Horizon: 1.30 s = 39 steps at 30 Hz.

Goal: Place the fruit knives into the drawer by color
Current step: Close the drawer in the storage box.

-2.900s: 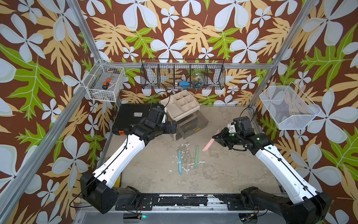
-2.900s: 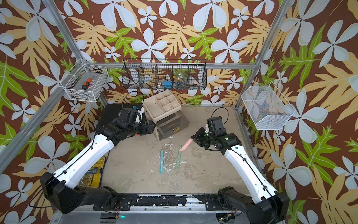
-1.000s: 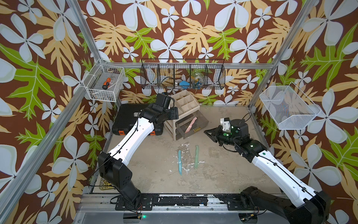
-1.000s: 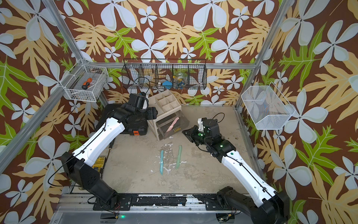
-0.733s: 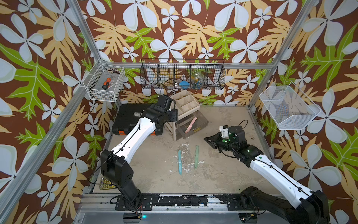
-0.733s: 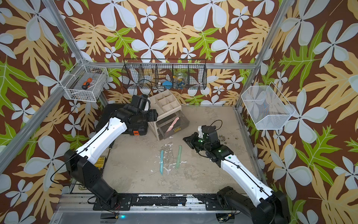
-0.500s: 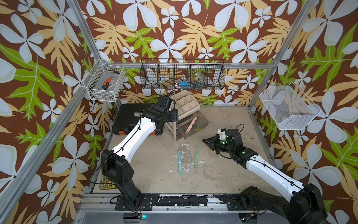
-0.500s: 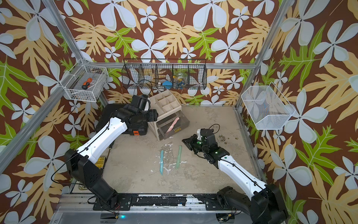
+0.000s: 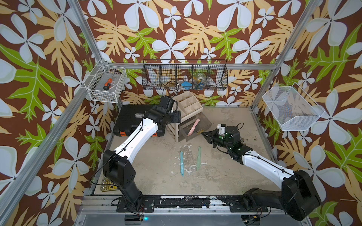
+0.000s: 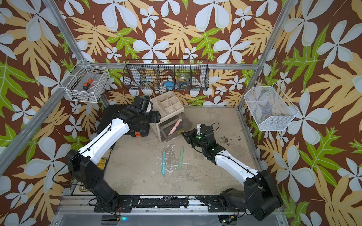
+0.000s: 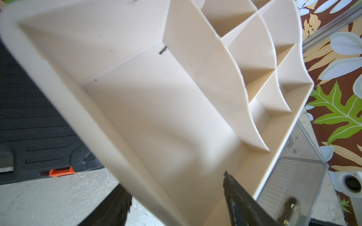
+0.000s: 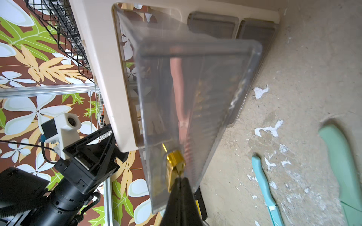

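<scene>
Flecked tabletop point(image 9: 225, 172) (paint, perhaps) bears blue knife point(image 9: 181, 163); floral walls point(image 9: 176, 23).

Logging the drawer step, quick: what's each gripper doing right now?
Left gripper: partly open at the wall of the beige organizer.
Right gripper: closed, empty, tips at the gold drawer handle.

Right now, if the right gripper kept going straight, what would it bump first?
The gold handle on the clear drawer front. The shut right gripper points right at it with its tips very close, perhaps touching.
</scene>
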Motion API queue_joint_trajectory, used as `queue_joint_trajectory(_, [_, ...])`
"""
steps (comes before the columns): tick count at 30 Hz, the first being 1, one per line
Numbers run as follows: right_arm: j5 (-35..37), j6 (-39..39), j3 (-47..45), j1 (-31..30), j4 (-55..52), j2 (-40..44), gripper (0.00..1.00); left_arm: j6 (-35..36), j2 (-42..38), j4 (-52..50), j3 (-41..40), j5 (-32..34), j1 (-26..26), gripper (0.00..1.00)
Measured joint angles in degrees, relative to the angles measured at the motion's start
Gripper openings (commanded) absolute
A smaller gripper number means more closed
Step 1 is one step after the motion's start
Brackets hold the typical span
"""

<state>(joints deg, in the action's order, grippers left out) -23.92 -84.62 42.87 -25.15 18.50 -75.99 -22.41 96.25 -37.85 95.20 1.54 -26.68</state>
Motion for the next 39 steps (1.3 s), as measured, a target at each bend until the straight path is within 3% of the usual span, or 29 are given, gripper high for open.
queue_joint_trajectory(39, [-1.75, -2.40, 18.23, -1.03, 11.96, -23.98, 0.00, -0.26, 2.38, 0.83, 2.56, -2.03, 2.40, 0.77])
